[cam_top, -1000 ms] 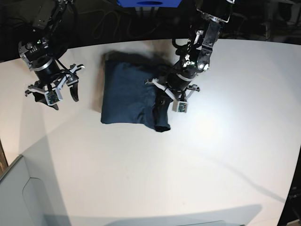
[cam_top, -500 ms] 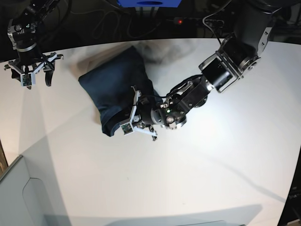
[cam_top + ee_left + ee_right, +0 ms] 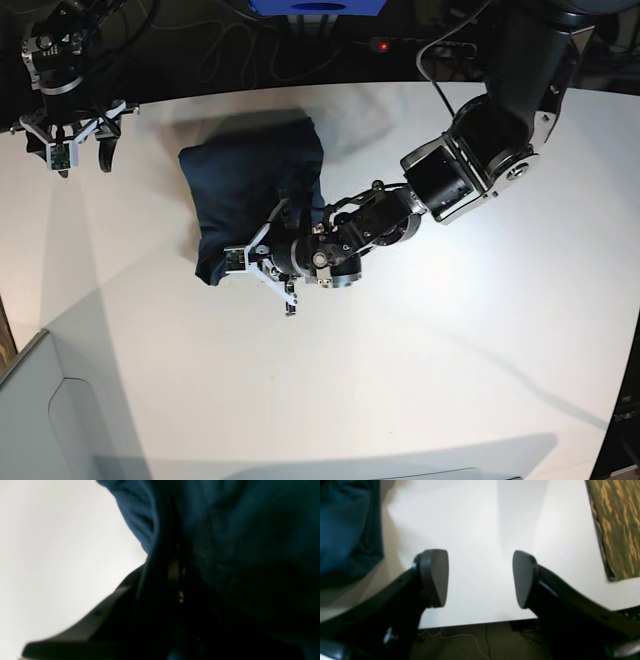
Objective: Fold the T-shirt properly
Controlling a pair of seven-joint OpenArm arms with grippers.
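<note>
The dark navy T-shirt (image 3: 250,185) lies as a folded bundle on the white table (image 3: 450,350), left of centre. My left gripper (image 3: 262,272) is low at the bundle's near edge and shut on the fabric. In the left wrist view the T-shirt (image 3: 225,542) covers the middle and right of the frame, with one dark finger (image 3: 105,610) under it; the other finger is hidden. My right gripper (image 3: 75,158) hovers at the table's far left corner, open and empty. Its view shows the two pads apart (image 3: 480,577) and a piece of the T-shirt (image 3: 345,525) at the top left.
The right wrist view shows the table's edge (image 3: 470,623) just under the right gripper, cables on the floor below it, and an olive patterned surface (image 3: 615,525) at the right. A grey box (image 3: 40,420) stands at the near left corner. A blue object (image 3: 318,6) is behind the table.
The left arm swung down and left with the shirt's edge, folding the cloth over and dragging the bundle leftward. The right gripper drew back to the far left corner.
</note>
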